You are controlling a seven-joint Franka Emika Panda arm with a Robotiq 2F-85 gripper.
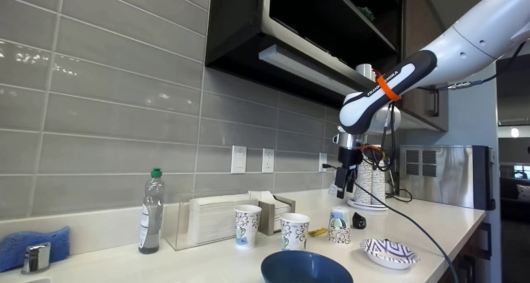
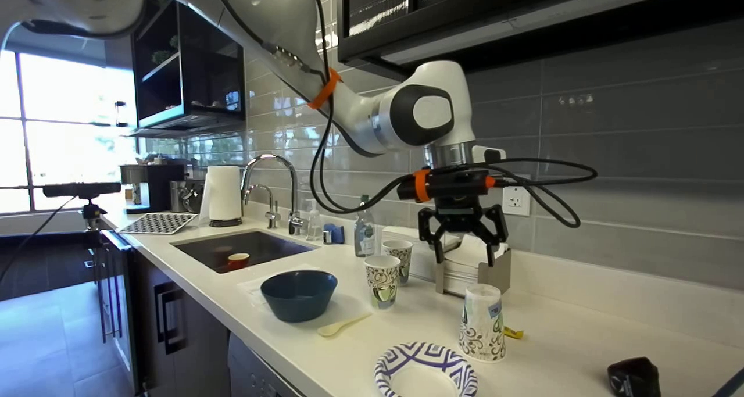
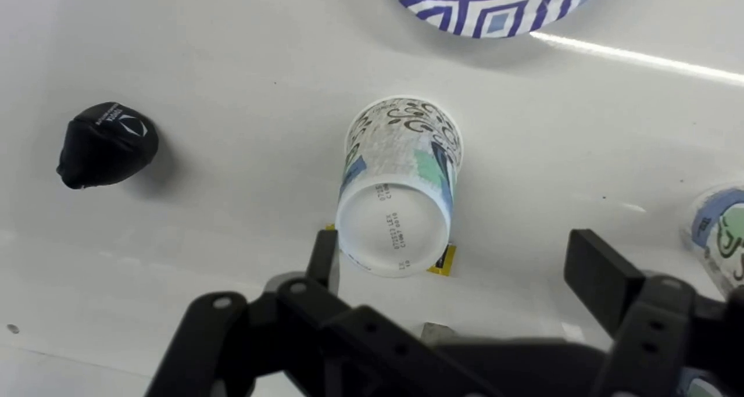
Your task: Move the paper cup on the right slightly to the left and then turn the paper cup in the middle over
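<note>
Cup trial: end effector [image 2: 465, 256] spread and empty near the inverted cup [image 2: 482, 324]

It points down at the bench [image 2: 569, 365], jaws wide apart with nothing between them; both exterior views show a gap down to the inverted cup. Wide spread presumably chosen to clear a cup's sides.

The inverted cup has its wide rim on the bench, narrow base up. Steady that way, I judge; the taper gives the jaws slack on top. A yellow packet [image 3: 443, 261] lies just beside it, toward the bench's back edge; contact not resolved. The patterned bowl [image 2: 427, 352] takes up the side toward the front edge, hence, likely, an approach from above.

Remaining two stand mouth up, toward the sink [image 2: 273, 247]: front upright cup [image 1: 295, 231] near the blue bowl [image 2: 299, 308], rear upright cup [image 1: 247, 226] near the napkin stack [image 1: 215, 216] by the back edge. The exterior views disagree on which is the middle one; I favour the front upright cup. The inverted cup, outermost, then reads as the right-hand one. Whether its inversion is finished work or starting layout: cannot tell.

Next, if the shift is due: centre first. In the wrist view one jaw sits much closer to the cup's base, and a straight descent could tip it.
</note>
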